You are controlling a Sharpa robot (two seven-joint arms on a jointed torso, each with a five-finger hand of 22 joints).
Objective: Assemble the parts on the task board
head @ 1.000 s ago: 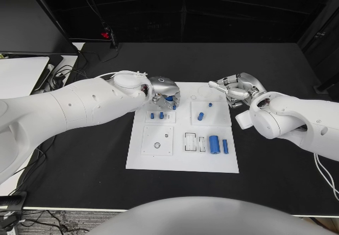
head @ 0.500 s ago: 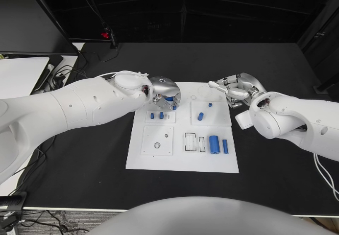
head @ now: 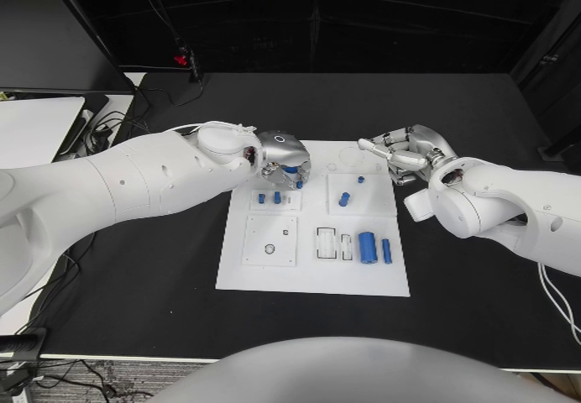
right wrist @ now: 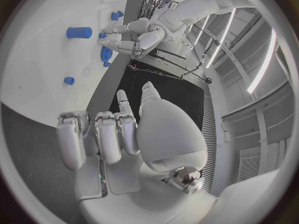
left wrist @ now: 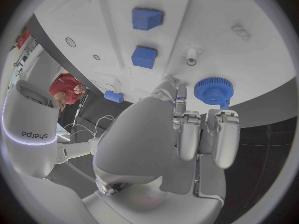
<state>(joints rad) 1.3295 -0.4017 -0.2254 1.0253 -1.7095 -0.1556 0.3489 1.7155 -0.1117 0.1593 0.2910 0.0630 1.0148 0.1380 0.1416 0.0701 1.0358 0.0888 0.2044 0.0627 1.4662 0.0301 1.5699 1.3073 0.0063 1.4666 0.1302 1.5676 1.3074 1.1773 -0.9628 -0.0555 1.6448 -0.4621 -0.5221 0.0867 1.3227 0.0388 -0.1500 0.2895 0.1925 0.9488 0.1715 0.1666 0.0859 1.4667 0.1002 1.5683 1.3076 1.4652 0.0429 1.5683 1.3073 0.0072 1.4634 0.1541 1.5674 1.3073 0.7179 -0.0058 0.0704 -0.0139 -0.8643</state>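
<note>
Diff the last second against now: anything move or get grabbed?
Nothing visibly changed. The left hand still holds the blue gear over the board's far left corner, the right hand stays empty off its far right corner, and the other parts lie where they were.

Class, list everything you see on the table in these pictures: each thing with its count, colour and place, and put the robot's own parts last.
Table: one, black, under everything.
Task board: one, white, mid-table.
Gear: one, blue, at the left hand's fingertips, far left part of the board.
Small blocks: two, blue, side by side just in front of the left hand.
Cylinders: two, blue, lying side by side at the board's near right, one thick, one thin.
Pegs: two, blue, right of centre, a larger one and a small one behind it.
Left hand: silver, over the board's far left part.
Right hand: silver, at the board's far right corner, holding nothing.
</note>
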